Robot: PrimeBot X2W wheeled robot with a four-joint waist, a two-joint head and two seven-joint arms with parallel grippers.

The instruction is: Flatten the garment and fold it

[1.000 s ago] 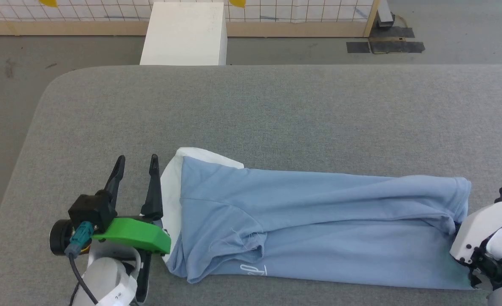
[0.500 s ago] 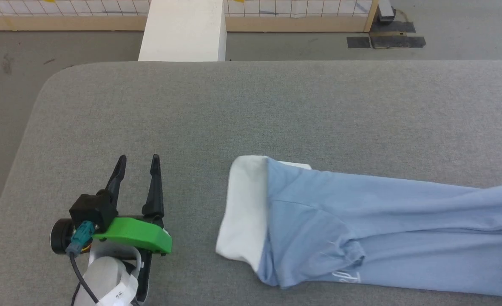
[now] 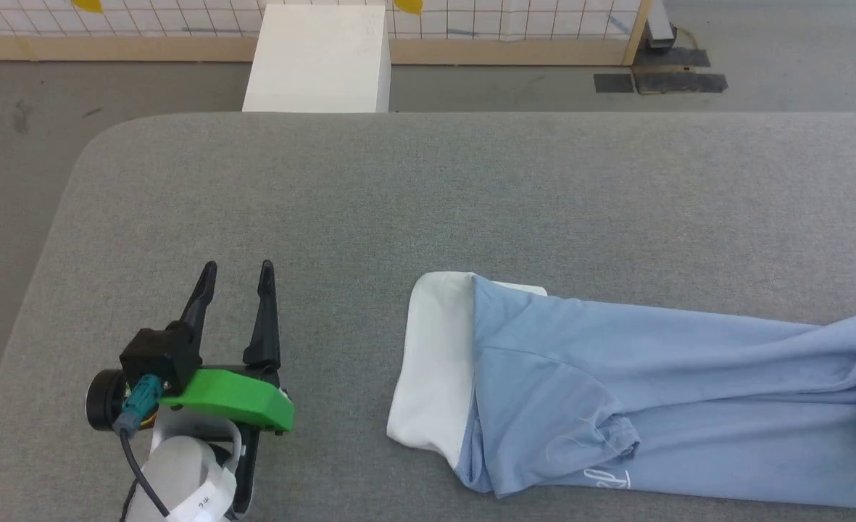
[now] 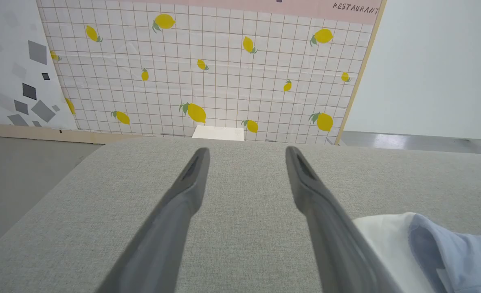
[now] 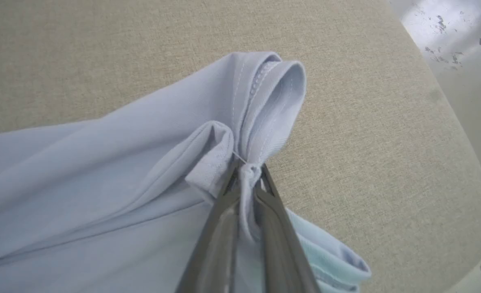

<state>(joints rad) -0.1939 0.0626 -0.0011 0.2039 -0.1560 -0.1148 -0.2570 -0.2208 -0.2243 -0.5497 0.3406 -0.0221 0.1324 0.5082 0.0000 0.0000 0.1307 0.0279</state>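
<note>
Right gripper (image 5: 248, 169) pinches garment (image 5: 102, 162) — left gripper (image 3: 238, 270) splayed, empty.

You're in a robot test lab w/ a staged set, not a real eatery. Evidence: at the far side stands a wood-framed backdrop panel printed w/ white tile grid and yellow lemons (image 4: 224, 61), lettered "RESTAURANT" top right. It sits on bare grey concrete floor (image 3: 22, 87) w/ black tape patches (image 3: 678, 80) far right. Nearer is a big grey fabric-covered table w/ rounded corners (image 3: 435, 188), w/ a plain white box (image 3: 319, 58) behind it. Near left, the left gripper (image 3: 238, 265) sits on a green plastic mount (image 3: 232, 406) w/ exposed cable.
</note>
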